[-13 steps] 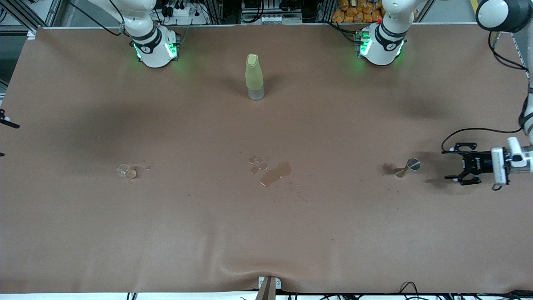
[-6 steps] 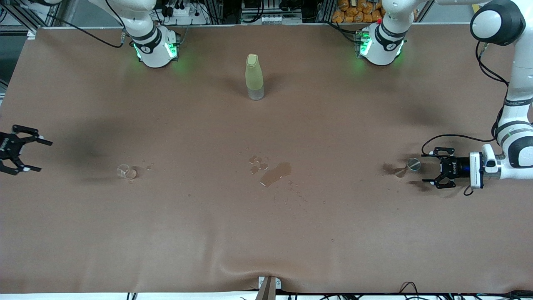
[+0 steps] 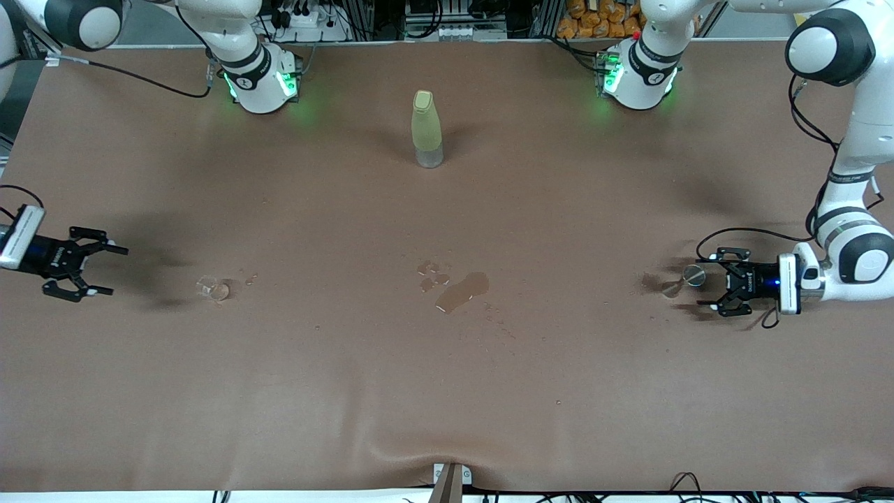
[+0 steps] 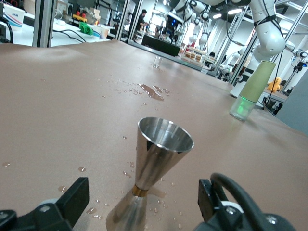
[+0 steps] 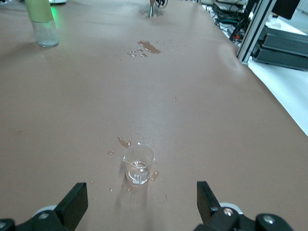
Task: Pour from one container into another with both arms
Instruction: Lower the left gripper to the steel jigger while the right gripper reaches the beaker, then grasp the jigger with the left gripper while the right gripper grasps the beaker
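Two arms work a brown counter (image 3: 447, 391) w/ wet spots; puddle (image 3: 461, 291) mid-counter; lab racks and cables line the edge by the bases. Steel jigger (image 3: 688, 278) stands upright toward the left arm's end, hourglass-shaped, shiny, droplets round its foot; left gripper (image 3: 709, 283) low beside it, fingers spread to either side, not touching. Clear small beaker (image 3: 211, 287) upright toward the right arm's end; right gripper (image 3: 98, 269) near it, released, well apart. Green bottle (image 3: 427, 130) upright, capped, between the bases.
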`<act>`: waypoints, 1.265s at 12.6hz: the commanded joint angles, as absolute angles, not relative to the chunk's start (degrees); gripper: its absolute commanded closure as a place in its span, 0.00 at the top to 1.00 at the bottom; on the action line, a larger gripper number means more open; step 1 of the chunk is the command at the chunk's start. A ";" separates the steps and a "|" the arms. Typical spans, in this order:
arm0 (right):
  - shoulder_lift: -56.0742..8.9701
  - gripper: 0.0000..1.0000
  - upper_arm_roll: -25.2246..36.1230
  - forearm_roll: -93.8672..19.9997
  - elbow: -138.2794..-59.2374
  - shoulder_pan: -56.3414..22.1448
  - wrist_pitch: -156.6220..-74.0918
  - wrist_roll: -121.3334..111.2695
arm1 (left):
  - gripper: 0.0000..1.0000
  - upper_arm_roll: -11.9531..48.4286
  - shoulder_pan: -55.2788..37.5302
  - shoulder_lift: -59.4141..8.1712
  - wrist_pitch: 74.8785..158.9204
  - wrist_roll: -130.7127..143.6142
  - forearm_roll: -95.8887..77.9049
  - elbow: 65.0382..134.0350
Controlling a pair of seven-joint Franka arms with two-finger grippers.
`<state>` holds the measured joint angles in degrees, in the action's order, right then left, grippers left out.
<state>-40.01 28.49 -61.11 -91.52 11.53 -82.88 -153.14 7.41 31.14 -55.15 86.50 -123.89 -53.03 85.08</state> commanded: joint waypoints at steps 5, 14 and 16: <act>-48.15 1.00 28.30 -68.90 -90.88 12.66 -77.26 -161.36 | 0.89 9.23 31.38 -56.86 85.52 -126.12 -55.89 84.81; -57.47 1.00 24.09 -79.00 -90.70 16.34 -75.06 -171.29 | 0.42 9.14 31.55 -57.04 85.43 -128.40 -55.64 85.43; -58.44 1.00 23.73 -79.28 -90.70 16.35 -75.06 -171.47 | 0.32 9.23 31.64 -57.13 84.99 -129.81 -55.72 85.60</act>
<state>-56.78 24.66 -78.03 -91.20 14.98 -76.20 -160.06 8.98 31.23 -57.00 86.09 -127.85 -54.71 85.41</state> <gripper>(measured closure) 0.000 0.595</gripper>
